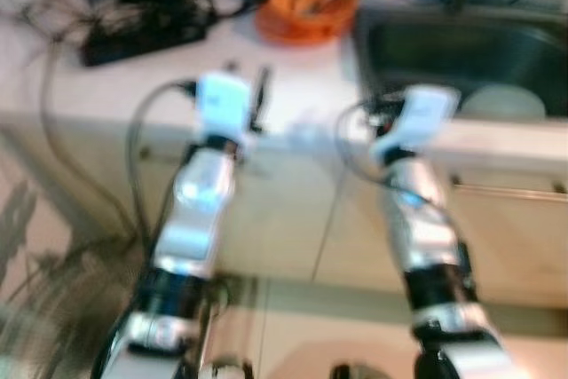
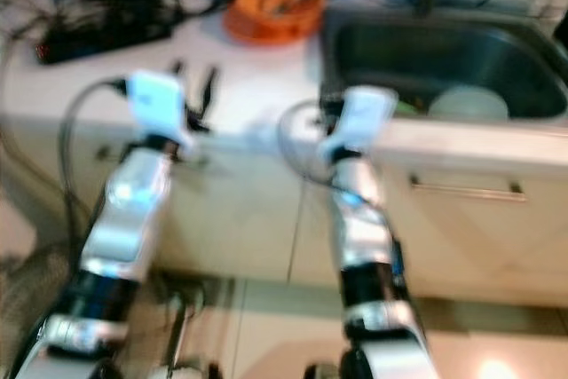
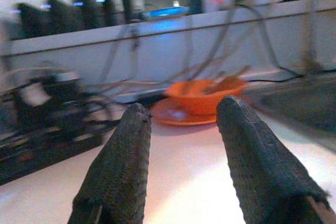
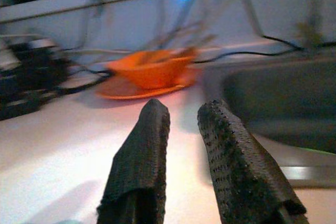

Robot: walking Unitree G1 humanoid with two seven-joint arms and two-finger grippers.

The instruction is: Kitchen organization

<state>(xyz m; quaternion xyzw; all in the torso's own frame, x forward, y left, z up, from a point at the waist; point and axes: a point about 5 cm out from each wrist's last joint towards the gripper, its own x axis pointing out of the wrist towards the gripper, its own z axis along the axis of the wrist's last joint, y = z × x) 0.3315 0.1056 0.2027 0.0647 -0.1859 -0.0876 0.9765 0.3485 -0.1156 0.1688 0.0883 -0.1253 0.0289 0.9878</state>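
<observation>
Reaching over the surface [image 1: 302, 122], you hold both sets of fingers parted and empty: left gripper [image 3: 181, 129], right gripper [image 4: 181, 129]. Ahead, beside the sink [image 2: 444, 51], sits the orange bowl [image 4: 149, 69]; steady yourself first, then approach its rim squarely.

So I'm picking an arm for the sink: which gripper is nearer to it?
Right. The right gripper hovers at the sink's near-left corner; the left gripper is over the counter, well to the sink's left.
</observation>
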